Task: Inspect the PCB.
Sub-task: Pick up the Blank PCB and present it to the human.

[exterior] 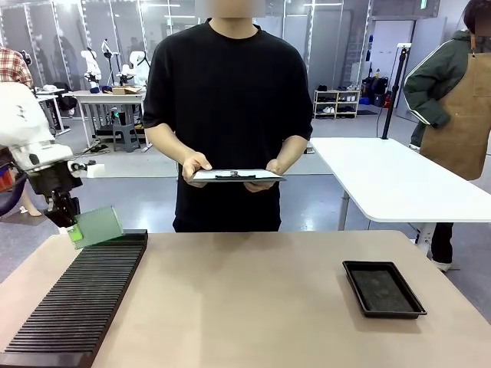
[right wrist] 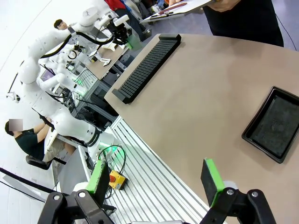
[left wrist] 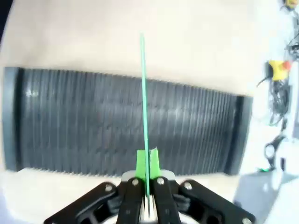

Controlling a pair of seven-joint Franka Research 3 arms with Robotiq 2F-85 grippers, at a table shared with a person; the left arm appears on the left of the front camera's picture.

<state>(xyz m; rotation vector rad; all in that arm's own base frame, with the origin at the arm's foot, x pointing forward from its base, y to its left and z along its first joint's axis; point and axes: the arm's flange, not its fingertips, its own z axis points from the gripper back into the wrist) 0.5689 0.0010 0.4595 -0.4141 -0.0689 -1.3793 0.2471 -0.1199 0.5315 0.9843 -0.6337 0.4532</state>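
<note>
The left gripper [exterior: 74, 227] clamps the PCB [exterior: 100, 224] by one edge; the board extends toward table centre, above the far end of the slotted rack [exterior: 84, 295]. The right gripper [right wrist: 156, 179] stands open.

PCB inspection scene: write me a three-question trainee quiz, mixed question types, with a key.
1. True or false: the robot's left hand is shut on the PCB, gripping it by one edge.
2. Where is the black tray? A: on the table, toward the robot's right. B: on the floor. C: under the PCB.
3. Fill in: the person across the table holds a white ____.
Key: 1 true; 2 A; 3 clipboard.
</note>
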